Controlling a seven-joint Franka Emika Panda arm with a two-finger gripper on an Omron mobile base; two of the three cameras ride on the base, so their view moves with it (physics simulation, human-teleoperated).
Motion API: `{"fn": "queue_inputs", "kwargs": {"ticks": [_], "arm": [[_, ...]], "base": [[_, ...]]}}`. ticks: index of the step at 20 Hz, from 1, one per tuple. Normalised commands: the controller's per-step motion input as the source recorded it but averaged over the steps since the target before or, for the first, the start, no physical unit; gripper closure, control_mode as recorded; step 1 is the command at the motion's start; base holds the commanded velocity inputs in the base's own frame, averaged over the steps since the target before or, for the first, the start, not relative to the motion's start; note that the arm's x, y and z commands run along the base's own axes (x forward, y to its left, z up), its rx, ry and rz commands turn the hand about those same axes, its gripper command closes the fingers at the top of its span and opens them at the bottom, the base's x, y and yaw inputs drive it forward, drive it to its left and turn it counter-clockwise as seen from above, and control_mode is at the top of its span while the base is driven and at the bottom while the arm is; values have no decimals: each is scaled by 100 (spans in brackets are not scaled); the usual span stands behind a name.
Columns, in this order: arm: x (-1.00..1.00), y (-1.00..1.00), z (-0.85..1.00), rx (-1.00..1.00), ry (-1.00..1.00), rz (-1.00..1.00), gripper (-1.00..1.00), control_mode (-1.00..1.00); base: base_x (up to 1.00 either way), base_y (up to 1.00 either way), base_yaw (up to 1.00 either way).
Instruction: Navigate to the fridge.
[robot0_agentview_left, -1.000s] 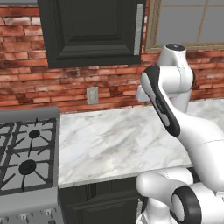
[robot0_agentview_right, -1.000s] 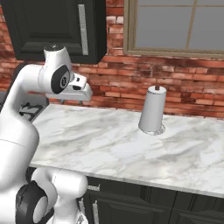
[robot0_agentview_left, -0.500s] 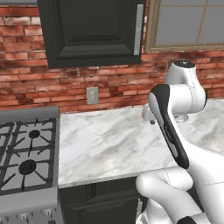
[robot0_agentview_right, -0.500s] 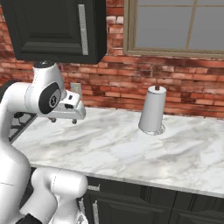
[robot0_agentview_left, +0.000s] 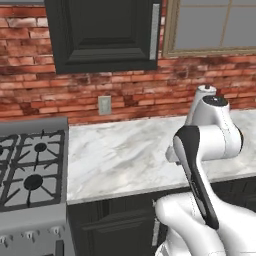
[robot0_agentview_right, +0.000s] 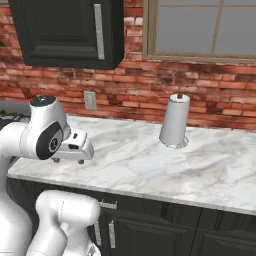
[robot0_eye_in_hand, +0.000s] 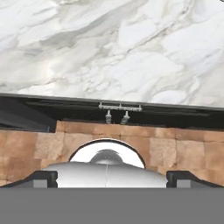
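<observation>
Gripper (robot0_agentview_right: 70, 161) hung over the marble counter (robot0_agentview_right: 140, 160), jaw wide open. Paper towel roll (robot0_agentview_right: 174, 121) stood at its 2 o'clock.

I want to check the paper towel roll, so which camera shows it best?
The right base view: the paper towel roll stands upright and whole on the marble counter below the window. In the left base view only its top peeks out behind the arm.
</observation>
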Motion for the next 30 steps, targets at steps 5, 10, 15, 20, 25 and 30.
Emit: {"fn": "queue_inputs", "kwargs": {"ticks": [5,10,15,20,25,30], "arm": [[0,0,0,0,0,0,-100,100],[0,0,0,0,0,0,-100,100],[0,0,0,0,0,0,-100,100],[0,0,0,0,0,0,-100,100],[0,0,0,0,0,0,-100,100],[0,0,0,0,0,0,-100,100]], "base": [[-75,0,0],[-46,-2,-6],[0,-6,-27],[9,-11,-41],[7,-18,-49],[2,-19,-54]]}}
